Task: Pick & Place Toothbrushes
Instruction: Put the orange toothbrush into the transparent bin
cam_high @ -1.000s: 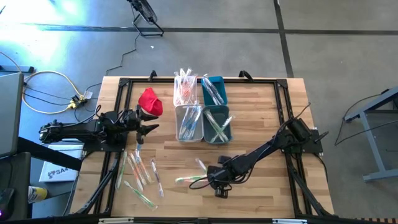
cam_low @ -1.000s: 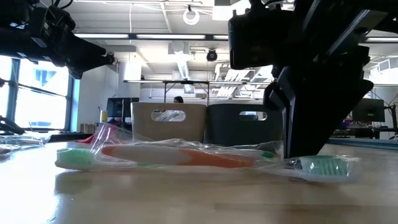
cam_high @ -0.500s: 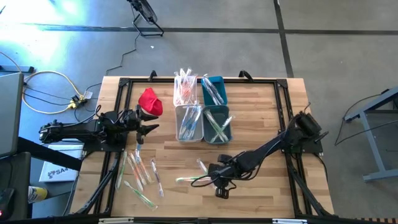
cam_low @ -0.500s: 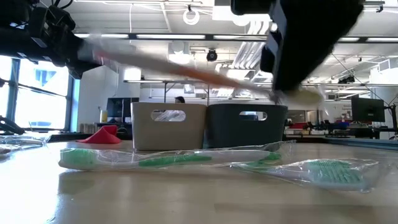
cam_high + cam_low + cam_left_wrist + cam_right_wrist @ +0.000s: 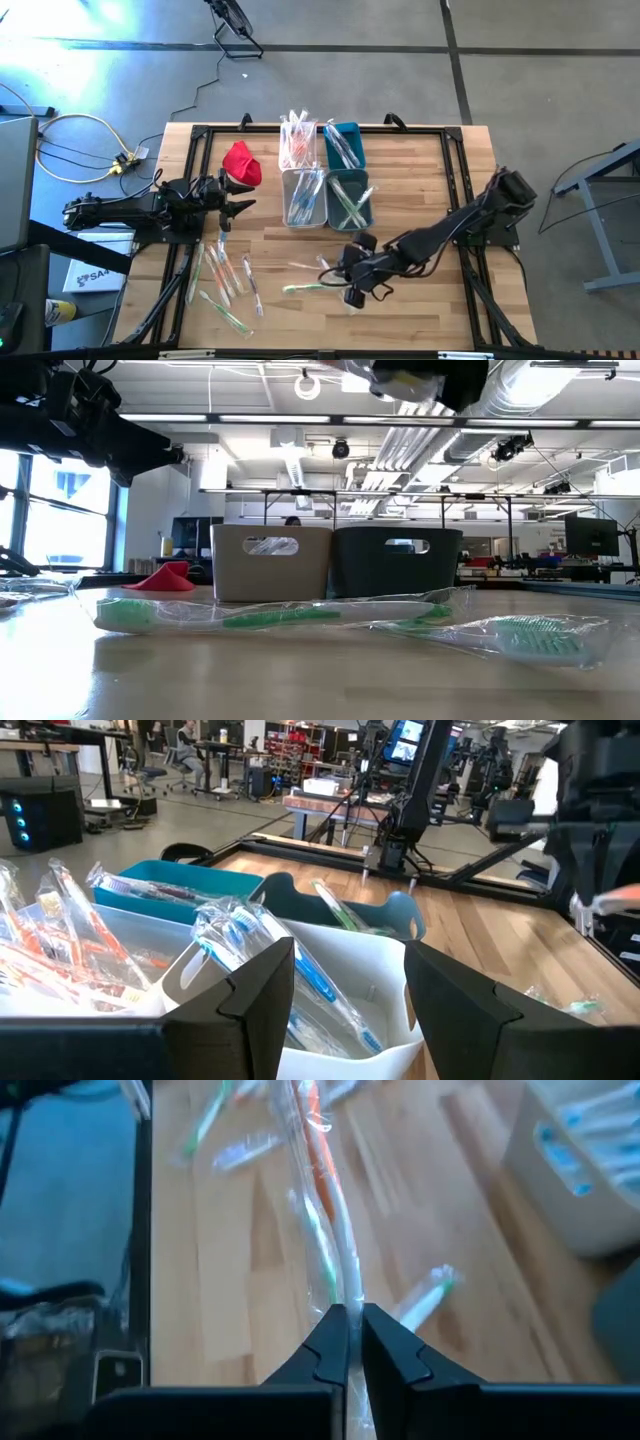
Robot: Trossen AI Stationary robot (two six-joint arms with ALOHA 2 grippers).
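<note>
At table's left edge, the left gripper (image 5: pixel 243 208) waits with jaws spread, empty, beside the bins (image 5: pixel 328 197). Nearer the front, the right gripper (image 5: pixel 345 272) pinches 1 orange toothbrush (image 5: pixel 322 1150) clear of the wood; next it likely must carry that to a bin.

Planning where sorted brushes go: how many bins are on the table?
4, in a two-by-two block at the table's middle: white bin, teal bin, grey-white bin, dark teal bin.

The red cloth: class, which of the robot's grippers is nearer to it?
Left. The left gripper hovers just beside the red cloth; the right gripper is across the table, holding an orange toothbrush.
</note>
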